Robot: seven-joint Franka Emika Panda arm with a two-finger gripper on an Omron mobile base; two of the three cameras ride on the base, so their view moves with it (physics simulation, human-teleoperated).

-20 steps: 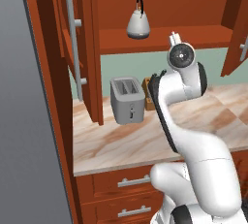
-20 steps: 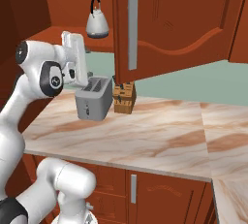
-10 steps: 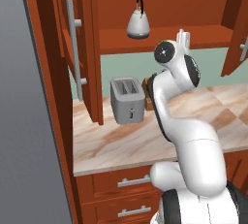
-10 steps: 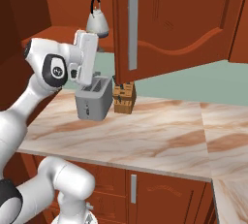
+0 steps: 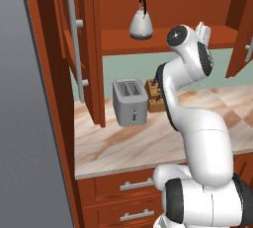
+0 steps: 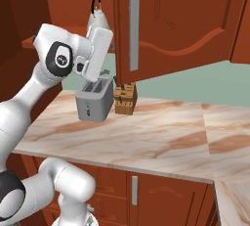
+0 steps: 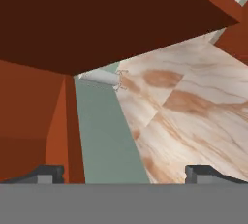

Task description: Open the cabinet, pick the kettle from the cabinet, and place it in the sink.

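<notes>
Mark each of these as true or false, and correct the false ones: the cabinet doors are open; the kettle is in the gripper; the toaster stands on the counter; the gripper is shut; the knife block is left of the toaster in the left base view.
1. The reddish-brown wooden wall cabinet has its doors open. True.
2. The small silver-grey bell-shaped kettle is held in the gripper. False: it sits on the cabinet shelf, untouched.
3. The boxy grey toaster stands on the marbled beige countertop. True.
4. The gripper is shut. False: its finger tips stand wide apart, with nothing between them.
5. The brown wooden knife block is left of the toaster in the left base view. False: it is right of it.
</notes>
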